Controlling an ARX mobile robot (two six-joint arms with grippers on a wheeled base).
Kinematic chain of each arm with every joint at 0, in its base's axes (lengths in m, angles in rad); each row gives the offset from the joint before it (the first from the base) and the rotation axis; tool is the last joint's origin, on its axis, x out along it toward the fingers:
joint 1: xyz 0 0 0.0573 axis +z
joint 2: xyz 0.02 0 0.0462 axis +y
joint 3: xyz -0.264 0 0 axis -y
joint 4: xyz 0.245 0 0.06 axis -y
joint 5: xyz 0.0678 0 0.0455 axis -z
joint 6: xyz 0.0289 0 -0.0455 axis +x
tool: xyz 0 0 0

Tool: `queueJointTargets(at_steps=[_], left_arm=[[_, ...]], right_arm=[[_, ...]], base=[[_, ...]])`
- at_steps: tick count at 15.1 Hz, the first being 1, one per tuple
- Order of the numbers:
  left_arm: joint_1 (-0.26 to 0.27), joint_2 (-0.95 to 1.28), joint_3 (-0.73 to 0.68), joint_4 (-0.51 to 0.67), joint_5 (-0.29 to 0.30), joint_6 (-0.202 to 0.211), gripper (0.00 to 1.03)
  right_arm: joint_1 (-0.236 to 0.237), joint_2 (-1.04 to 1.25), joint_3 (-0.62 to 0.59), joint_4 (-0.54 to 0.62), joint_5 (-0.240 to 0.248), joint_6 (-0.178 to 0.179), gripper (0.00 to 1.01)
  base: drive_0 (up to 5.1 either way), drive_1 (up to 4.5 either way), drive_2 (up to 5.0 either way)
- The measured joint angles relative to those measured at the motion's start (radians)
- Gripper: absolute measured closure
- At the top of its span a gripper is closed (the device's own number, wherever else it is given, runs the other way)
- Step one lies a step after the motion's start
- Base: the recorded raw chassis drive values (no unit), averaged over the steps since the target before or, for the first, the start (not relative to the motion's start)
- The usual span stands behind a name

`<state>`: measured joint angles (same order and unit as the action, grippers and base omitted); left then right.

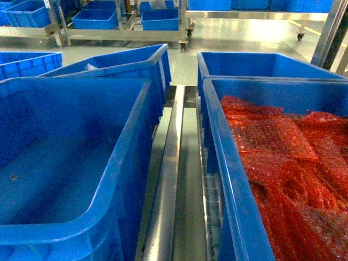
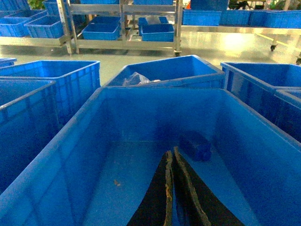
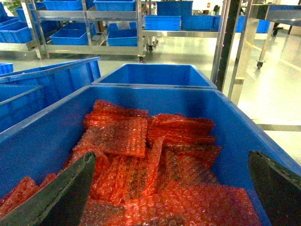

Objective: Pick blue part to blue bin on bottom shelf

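Observation:
A small dark blue part (image 2: 195, 146) lies on the floor of a large blue bin (image 2: 94, 141), toward its far right. My left gripper (image 2: 171, 151) hangs inside this bin, shut with nothing held, its tips just left of the part and short of it. In the head view the same bin (image 1: 125, 157) is at the left; the part and both grippers are out of sight there. The bins rest on the bottom shelf, whose steel rail (image 1: 168, 179) runs between them. My right gripper (image 3: 171, 157) stands wide open over a bin (image 3: 244, 136) of red bubble wrap (image 3: 155, 160).
More blue bins stand close around: one behind the left bin (image 1: 125, 62) holding a clear bag (image 2: 136, 78), one behind the right bin (image 1: 255, 62). Steel racks with blue bins (image 1: 98, 19) line the far side of the floor. A steel post (image 3: 225, 42) rises at the right.

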<state>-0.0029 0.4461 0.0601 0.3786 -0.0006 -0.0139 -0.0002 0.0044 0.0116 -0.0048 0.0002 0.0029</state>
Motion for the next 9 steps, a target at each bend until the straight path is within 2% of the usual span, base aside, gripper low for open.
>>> queueJointTargets(at_steps=[9], left_arm=[[0.001,-0.229,-0.047,-0.16,0.0,0.0,1.01]], right_arm=[[0.0,0.0,0.0,0.0,0.0,0.0,0.03]], base=[[0.0,0.0,0.0]])
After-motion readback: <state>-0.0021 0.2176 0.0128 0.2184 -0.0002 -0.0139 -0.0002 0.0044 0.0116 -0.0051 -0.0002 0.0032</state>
